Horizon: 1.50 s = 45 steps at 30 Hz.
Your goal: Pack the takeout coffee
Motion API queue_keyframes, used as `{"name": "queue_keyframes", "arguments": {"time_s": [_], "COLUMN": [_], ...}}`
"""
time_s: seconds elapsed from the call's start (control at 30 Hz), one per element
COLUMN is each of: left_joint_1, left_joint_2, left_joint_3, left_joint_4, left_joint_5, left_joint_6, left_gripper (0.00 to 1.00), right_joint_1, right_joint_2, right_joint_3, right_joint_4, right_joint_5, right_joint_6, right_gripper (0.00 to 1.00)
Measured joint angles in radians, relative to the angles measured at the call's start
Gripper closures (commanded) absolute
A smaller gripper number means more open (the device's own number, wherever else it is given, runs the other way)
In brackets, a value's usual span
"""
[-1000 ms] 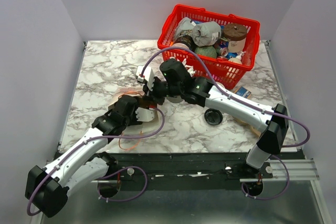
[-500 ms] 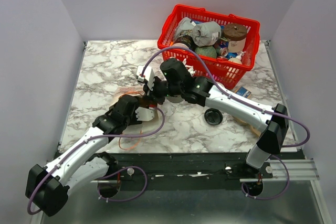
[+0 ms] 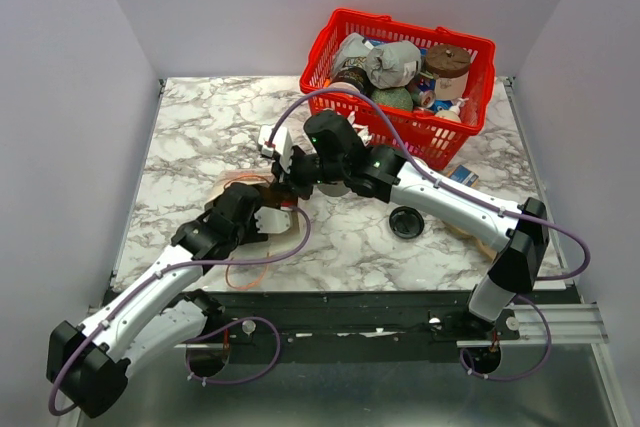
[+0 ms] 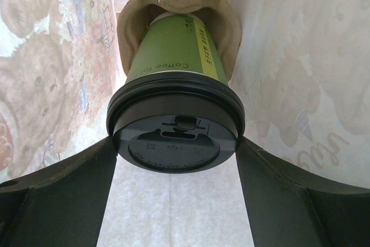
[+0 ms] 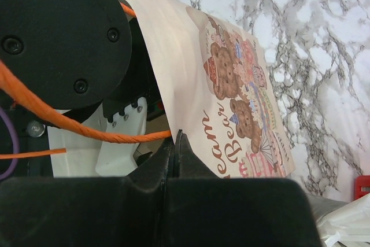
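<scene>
- Takeout coffee (image 4: 173, 56), centre of the left wrist view: green cup with black lid (image 4: 173, 143) toward the camera, base seated in a socket of the pulp carrier (image 4: 130, 24) at upper centre, all inside the paper bag (image 4: 300, 67). Carrier presumably there to stop tipping in transit.
- Left gripper (image 4: 175, 142), lower third of the same view: fingers (image 4: 63, 189) spread wide and still opening on opposite sides of the lid rim, releasing the cup there. Lid the widest, stiffest part, hence a likely choice of hold for a reach deep into the bag.
- Right gripper (image 5: 175, 143), bottom centre of the right wrist view: clamped tight on the bag's mouth edge beside the orange handle cord (image 5: 87, 136), apparently to hold the mouth open and steady the bag against the push.
- Top view: both wrists meeting left of centre at the bag; red basket (image 3: 440, 142) at upper right, uninvolved.
</scene>
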Motion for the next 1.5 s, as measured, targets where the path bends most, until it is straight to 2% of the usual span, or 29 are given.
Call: {"name": "queue_keyframes", "arguments": {"time_s": [0.23,0.77,1.17,1.5], "left_joint_1": [0.000,0.000,0.000,0.000], "left_joint_2": [-0.034,-0.050,-0.050,-0.077], "left_joint_3": [0.023,0.121,0.136,0.154], "left_joint_4": [-0.096,-0.267,-0.296,-0.323], "left_joint_5": [0.012,0.051,0.055,0.123], "left_joint_6": [-0.030,-0.108,-0.149,-0.187], "left_gripper": [0.02,0.01,0.01,0.01], "right_joint_1": [0.003,0.003,0.002,-0.007], "right_joint_2": [0.013,0.025,0.058,0.087], "right_joint_3": [0.024,0.068,0.120,0.165], "right_joint_4": [-0.014,-0.044,-0.079,-0.117], "right_joint_5": [-0.018,-0.049,-0.061,-0.086], "right_joint_6": [-0.003,-0.006,-0.006,-0.006], "right_gripper": [1.00,0.99,0.99,1.00]}}
